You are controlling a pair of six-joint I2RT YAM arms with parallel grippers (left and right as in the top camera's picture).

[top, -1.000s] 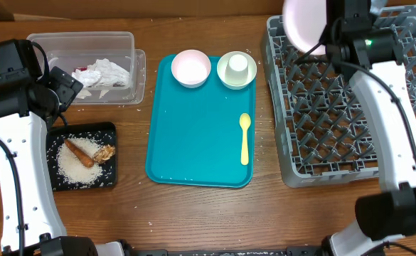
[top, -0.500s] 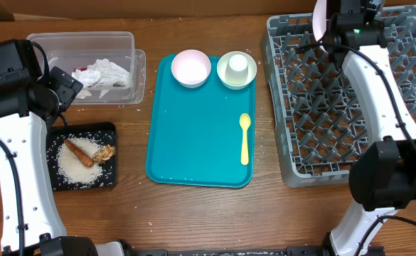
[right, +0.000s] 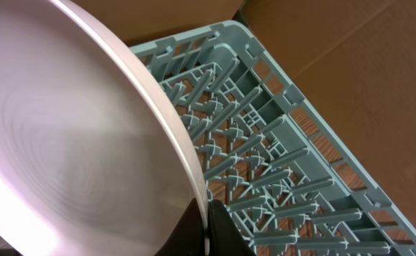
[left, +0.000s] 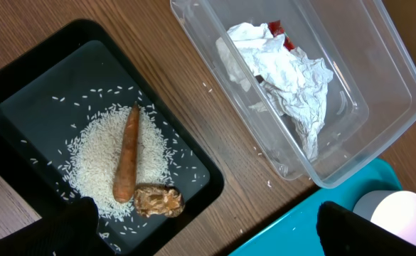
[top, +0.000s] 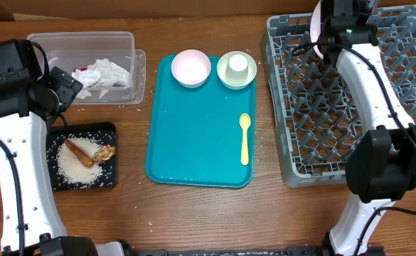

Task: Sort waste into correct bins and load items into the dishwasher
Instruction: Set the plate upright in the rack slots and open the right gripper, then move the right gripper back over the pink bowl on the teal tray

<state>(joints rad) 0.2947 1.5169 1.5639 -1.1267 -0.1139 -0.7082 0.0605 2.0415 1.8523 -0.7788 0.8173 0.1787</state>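
My right gripper (right: 206, 215) is shut on the rim of the pale pink plate (right: 72, 135), which stands on edge over the far left of the grey dishwasher rack (top: 336, 114). From overhead the plate (top: 315, 25) shows as a thin sliver. My left gripper (left: 208, 238) hangs open and empty between the black tray (left: 23, 85) and the clear tub (left: 378, 107). The tub holds the napkin (left: 289, 75) and the red wrapper (left: 277, 28). On the tray lie the carrot stick (left: 126, 162), the brown chunk (left: 158, 201) and rice (left: 97, 160).
A teal tray (top: 193, 142) in the middle carries a pink bowl (top: 190, 67), a whitish bowl (top: 225, 77) with a white cup (top: 237, 65) inside it, and a yellow spoon (top: 244, 139). A few rice grains lie on the wood near the tub.
My right arm has swung the plate from facing the camera to edge-on and carried it over the rack's far left corner. The left arm has not moved.
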